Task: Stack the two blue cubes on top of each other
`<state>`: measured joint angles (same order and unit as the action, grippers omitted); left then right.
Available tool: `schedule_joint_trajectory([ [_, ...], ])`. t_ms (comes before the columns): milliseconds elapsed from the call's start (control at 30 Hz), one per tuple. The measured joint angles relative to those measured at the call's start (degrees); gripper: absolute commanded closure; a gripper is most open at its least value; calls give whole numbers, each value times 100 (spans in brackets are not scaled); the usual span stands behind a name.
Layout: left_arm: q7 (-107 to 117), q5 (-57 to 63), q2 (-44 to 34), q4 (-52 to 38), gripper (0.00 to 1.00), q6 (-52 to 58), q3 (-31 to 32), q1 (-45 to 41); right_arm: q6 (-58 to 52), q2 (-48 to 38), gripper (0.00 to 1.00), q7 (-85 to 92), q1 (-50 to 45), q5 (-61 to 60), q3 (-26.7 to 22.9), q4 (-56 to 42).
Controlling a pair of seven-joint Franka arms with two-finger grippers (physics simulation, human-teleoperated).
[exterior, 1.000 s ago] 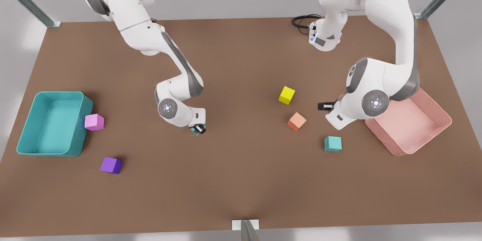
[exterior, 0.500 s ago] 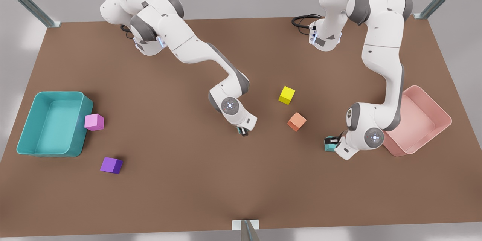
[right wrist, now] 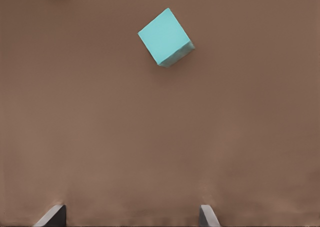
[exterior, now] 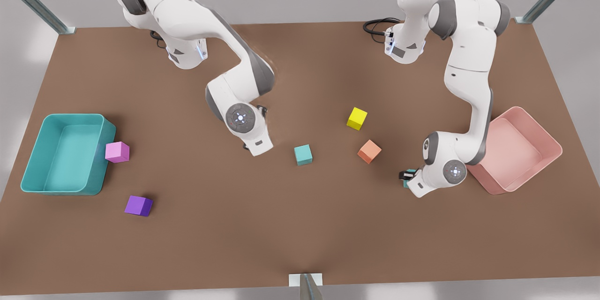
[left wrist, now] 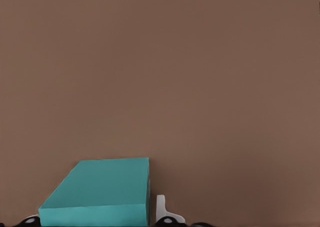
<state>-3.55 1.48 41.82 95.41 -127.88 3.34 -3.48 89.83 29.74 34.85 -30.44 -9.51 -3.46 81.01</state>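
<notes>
So it's a plain matte brown table (exterior: 300, 243) with grey walls behind and metal posts (exterior: 33, 2) in the upper corners; a teal bin (exterior: 33, 159) sits at the front view's left edge and a pink bin (exterior: 539, 136) at its right. One blue cube (exterior: 303, 154) sits alone mid-frame, and the right gripper (right wrist: 132, 214) hovers up-left of it with jaws spread wide, holding nothing. The other blue cube (left wrist: 100, 192) is lower right, beside the pink bin, with the left gripper (exterior: 407, 176) right down around it, but I can't tell if the jaws are actually clamped
</notes>
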Motion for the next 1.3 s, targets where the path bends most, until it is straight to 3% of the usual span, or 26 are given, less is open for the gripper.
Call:
schedule_joint_trajectory([
  [100, -81, 62, 3, -28, 50, -63, 25, 0, -755, 486, 0, -827, 1435, 732, -105, -710],
  [233, 156, 103, -106, -851, 49, 358, 240, -466, -1241, -59, 0, -1296, 1967, 1527, -296, -1553],
  [333, 722, 66, -142, -2053, 49, 1208, 391, -1464, -1344, -1819, 0, -1554, 2188, 1788, -117, -244],
  [400, 1171, 0, -78, -2369, 49, 1636, 618, -1832, -1267, -2321, 0, -1697, 2436, 1862, 100, 515],
  [600, 2345, -109, 654, -3026, 49, 2299, 795, -2681, -975, -2147, 0, -2063, 2340, 1700, 127, 633],
  [1100, 4101, -166, 1272, -3457, 48, 2443, 1003, -2860, -600, -1889, 0, -2533, 2484, 1624, 118, 661],
  [1200, 4306, -172, 1300, -3474, 43, 2435, 1003, -2861, -580, -1881, 0, -2585, 2474, 1622, 119, 646],
  [1233, 4365, -177, 1316, -3484, 30, 2432, 1002, -2863, -577, -1878, 0, -2601, 2466, 1661, 121, 581],
  [1267, 4418, -190, 1327, -3492, 0, 2427, 1002, -2863, -576, -1879, 0, -2615, 2450, 1777, 133, 523],
  [1300, 4468, -205, 1332, -3495, 0, 2420, 1003, -2864, -576, -1878, 0, -2630, 2434, 1862, 145, 477],
])
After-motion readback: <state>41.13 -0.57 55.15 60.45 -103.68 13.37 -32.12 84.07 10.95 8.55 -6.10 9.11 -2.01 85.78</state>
